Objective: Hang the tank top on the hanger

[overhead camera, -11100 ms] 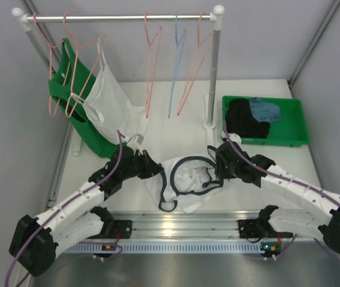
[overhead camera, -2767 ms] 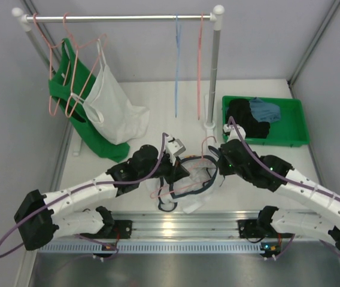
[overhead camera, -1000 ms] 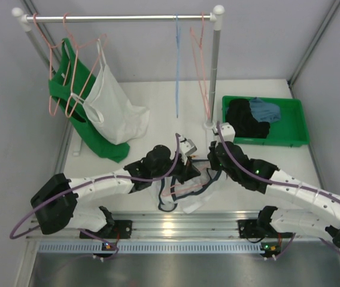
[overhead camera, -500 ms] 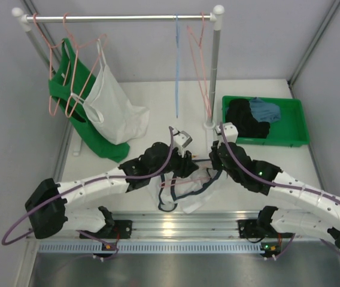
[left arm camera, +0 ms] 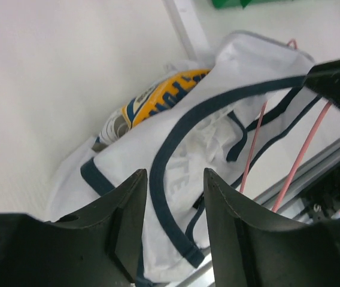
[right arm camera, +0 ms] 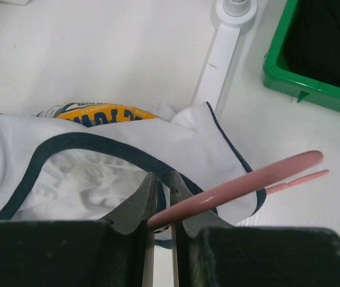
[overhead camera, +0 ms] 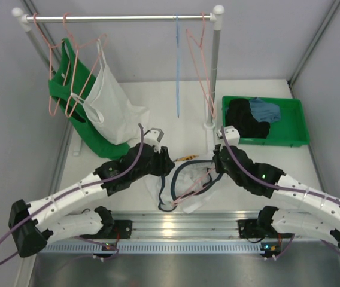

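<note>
Spanning the frame, the white surface [overhead camera: 158,98] is walled at 9 and 3 o'clock. A clothes rail [overhead camera: 122,18] crosses at 12 o'clock. Bare room lies in the middle, between the hung green top [overhead camera: 68,89] and plain white top [overhead camera: 113,104] at 10 o'clock and the green tray [overhead camera: 264,142] of dark clothes at 3 o'clock. A light blue hanger [overhead camera: 177,66] and a spare pink hanger [overhead camera: 199,60] dangle from the rail near its right post [overhead camera: 215,72].

The tank top [overhead camera: 185,176] lies crumpled at 6 o'clock, its lower folds touching the metal strip [overhead camera: 176,224] at the front edge. It is white with navy trim, and the neck loop gapes upward. A blue-and-yellow print [left arm camera: 164,98] peeks out at the garment's 12 o'clock side.

The hanger [overhead camera: 191,190] lies slanted across the tank top's right half. The right hand [overhead camera: 216,164], at 2 o'clock of the garment, is clamped on the wire [right arm camera: 236,185]. The left hand [overhead camera: 163,162], at the garment's 10 o'clock edge, has its fingers [left arm camera: 128,209] spread apart and hovers above the trim, gripping nothing.
</note>
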You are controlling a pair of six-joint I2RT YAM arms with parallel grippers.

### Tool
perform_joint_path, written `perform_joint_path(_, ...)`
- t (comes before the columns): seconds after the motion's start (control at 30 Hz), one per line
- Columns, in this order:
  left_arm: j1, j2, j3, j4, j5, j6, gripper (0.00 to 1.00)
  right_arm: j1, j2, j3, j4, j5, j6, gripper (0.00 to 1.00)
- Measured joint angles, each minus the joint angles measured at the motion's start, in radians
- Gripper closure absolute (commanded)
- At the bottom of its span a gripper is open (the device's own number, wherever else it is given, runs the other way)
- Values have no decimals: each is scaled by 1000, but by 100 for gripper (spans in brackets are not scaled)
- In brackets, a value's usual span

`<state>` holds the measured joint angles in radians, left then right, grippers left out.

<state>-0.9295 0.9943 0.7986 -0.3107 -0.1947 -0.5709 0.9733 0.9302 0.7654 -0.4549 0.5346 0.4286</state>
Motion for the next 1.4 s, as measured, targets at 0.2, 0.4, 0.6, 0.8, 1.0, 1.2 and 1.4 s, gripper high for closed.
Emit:
perform_joint_path(0.2,-1,74,0,-121,109,-37,53,5,-26,-6,-10,22,6,100)
perform_joint_path(0.4,-44,212,18,-188,192,-37,52,10,-26,-6,-26,48,20,100)
perform_joint_path(0.6,-120,276,69,-258,169,-36,52,13,-26,-6,-32,56,28,100)
perform_joint_path(0.8,-157,290,85,-290,128,-37,55,13,-24,-6,-41,78,47,100)
perform_joint_path(1.0,-177,311,86,-316,87,-46,77,13,20,-5,-30,97,63,100)
perform_joint_path(1.2,-178,306,85,-326,68,-59,100,15,102,14,-1,124,94,100)
perform_joint_path(1.4,-187,228,55,-328,67,-76,100,15,194,94,-21,195,180,100)
